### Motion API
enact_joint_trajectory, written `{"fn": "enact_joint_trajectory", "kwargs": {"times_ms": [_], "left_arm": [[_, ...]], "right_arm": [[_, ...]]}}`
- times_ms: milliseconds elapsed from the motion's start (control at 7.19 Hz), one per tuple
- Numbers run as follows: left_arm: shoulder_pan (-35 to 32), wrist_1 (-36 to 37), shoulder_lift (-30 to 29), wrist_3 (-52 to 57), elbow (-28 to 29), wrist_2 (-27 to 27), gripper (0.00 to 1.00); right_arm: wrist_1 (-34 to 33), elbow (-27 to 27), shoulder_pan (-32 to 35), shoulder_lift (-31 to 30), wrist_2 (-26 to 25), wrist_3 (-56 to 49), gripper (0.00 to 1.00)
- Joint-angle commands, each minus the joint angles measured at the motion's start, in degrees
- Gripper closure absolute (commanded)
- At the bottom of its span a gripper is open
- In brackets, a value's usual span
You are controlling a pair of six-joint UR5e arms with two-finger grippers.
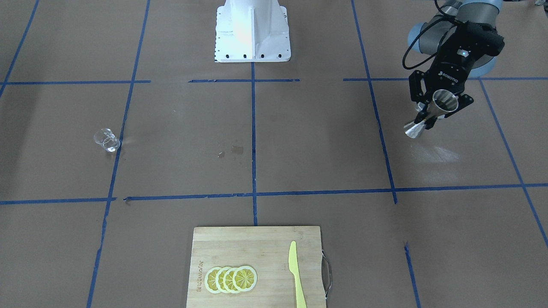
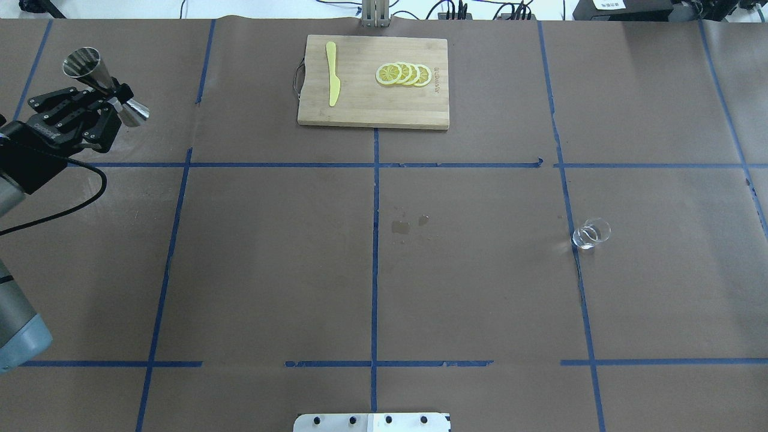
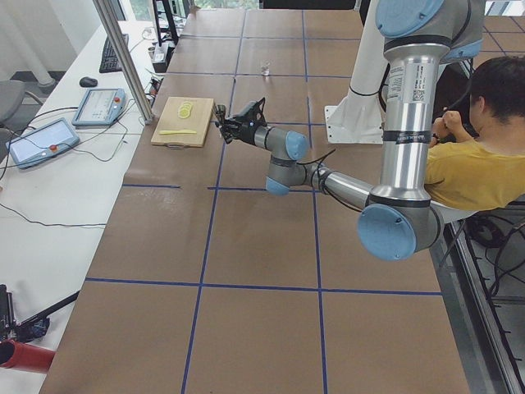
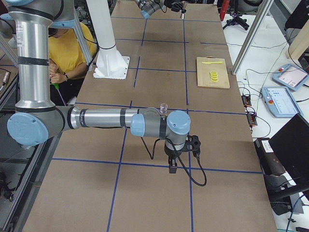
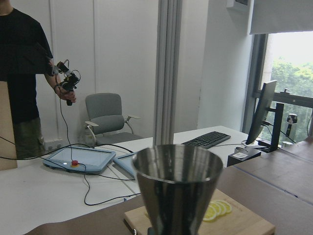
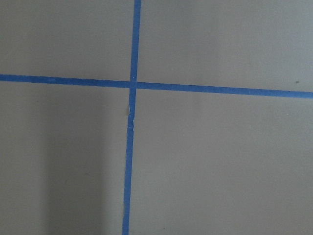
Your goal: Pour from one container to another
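From my station, the biggest thing I see is the table (image 2: 270,270), covered in brown paper and marked into squares with blue tape. The left arm (image 3: 328,176) reaches out over the table's left side. The right arm (image 4: 101,118) stretches low along its own side, wrist pointing straight down at a tape crossing. A person in a yellow shirt (image 3: 476,168) sits behind the robot.

At the far edge from the robot lies a wooden cutting board (image 2: 372,102). On it are a yellow knife (image 2: 332,81) and, apart from the knife, a row of overlapping lemon slices (image 2: 403,74).

The left gripper (image 2: 114,99) is clamped around the narrow waist of the steel jigger (image 2: 84,63) and holds it clear of the table, near the board's left end. The right gripper (image 4: 172,166) appears only in the side view, so I cannot tell whether its jaws are apart or together.

The glass cup (image 2: 591,234) stands on the paper on the robot's right, just beside a tape line and well apart from the jigger. A few small wet spots (image 2: 401,226) mark the paper near the table's middle.
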Motion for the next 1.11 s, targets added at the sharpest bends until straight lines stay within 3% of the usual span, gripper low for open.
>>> {"fn": "enact_joint_trajectory", "kwargs": {"times_ms": [0,139,417,834,973], "left_arm": [[5.98,0.99,1.16,-0.47,0.01,16.42,1.00],[9.24,6.13,1.07,-0.47,-0.42,23.63,1.00],[13.30,12.21,1.24,-0.21,-0.51,30.44,1.00],[14.02,13.91,1.60,-1.43,1.76,32.91,1.00],[14.02,13.91,1.60,-8.05,2.82,33.02,1.00]], "right_arm": [[0.00,0.06,0.00,0.15,0.00,0.01,0.00],[0.00,-0.03,0.00,0.32,-0.08,0.01,0.00],[0.00,-0.03,0.00,0.41,0.00,0.01,0.00],[0.00,0.06,0.00,0.50,0.00,0.02,0.00],[0.00,0.06,0.00,0.50,0.00,0.01,0.00]]}}
